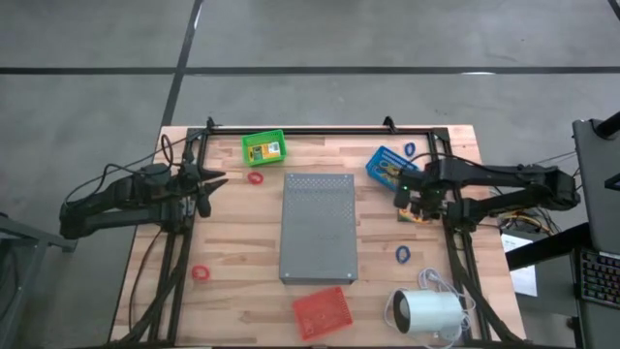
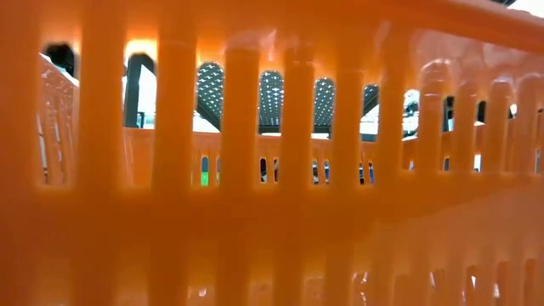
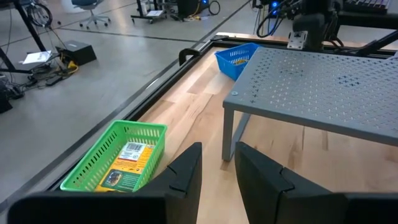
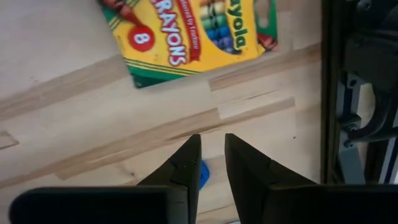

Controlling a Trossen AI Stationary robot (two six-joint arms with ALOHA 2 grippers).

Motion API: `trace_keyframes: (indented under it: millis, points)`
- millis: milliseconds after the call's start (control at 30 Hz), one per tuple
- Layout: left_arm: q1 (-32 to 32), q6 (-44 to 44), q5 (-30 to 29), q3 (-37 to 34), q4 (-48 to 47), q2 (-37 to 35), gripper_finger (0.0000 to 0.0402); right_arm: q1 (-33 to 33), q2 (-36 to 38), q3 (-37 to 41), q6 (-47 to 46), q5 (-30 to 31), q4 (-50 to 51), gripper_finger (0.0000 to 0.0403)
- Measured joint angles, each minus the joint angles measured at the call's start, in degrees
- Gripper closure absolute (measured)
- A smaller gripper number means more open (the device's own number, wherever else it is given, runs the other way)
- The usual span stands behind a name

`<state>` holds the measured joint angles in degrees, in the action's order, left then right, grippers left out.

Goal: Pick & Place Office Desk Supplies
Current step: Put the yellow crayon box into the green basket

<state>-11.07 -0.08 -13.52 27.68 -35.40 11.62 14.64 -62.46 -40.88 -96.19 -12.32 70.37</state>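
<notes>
Yellow crayon box on table, right gripper above, fingers narrowly parted, empty

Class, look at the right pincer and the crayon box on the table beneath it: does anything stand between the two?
Nothing visible does. The right pincer points down at bare wood, its fingers slightly apart and empty. The crayon box lies flat on the table just ahead of the fingertips. A small blue ring lies under the tips, not between pincer and box.

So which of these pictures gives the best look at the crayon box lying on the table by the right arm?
The right wrist view: the crayon box lies at the top of the frame, print readable, just beyond the right gripper. The high view shows only a small patch under that gripper. The low and left wrist views miss it.
</notes>
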Motion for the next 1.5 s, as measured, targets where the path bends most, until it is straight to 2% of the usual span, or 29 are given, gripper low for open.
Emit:
trace_keyframes:
  millis: [267, 567, 767, 900, 967, 1100, 1500]
  points:
    - [0.0, 0.0, 0.0, 0.0, 0.0, 0.0, 0.0303, 0.0, 5.5, 0.0, -3.4, 3.7, 0.4, 0.0297]
    - [0.0, 0.0, 0.0, 0.0, 0.0, 0.0, 0.0303, 1.6, 4.5, -2.5, -3.4, 4.6, 5.3, 0.0280]
    - [0.0, 0.0, 0.0, 0.0, 0.0, 0.0, 0.0303, 4.6, 2.7, -7.3, 9.8, 5.5, 9.2, 0.0277]
    - [0.0, -0.2, 0.0, 0.0, 0.0, 0.0, 0.0303, 6.5, 1.7, -10.1, 28.5, 13.8, 11.9, 0.0277]
    - [0.0, -0.2, 0.0, 0.0, 0.0, 0.0, 0.0303, 7.2, 1.2, -10.5, 34.3, 15.0, 11.9, 0.0278]
    - [0.0, -0.2, 0.0, 0.0, 0.0, 0.0, 0.0303, 8.5, 0.0, -9.2, 37.9, 9.4, 12.1, 0.0279]
    - [0.0, -0.2, 0.0, 0.0, 0.0, 0.0, 0.0303, 10.8, -4.9, -2.1, 39.2, 7.5, 7.8, 0.0280]
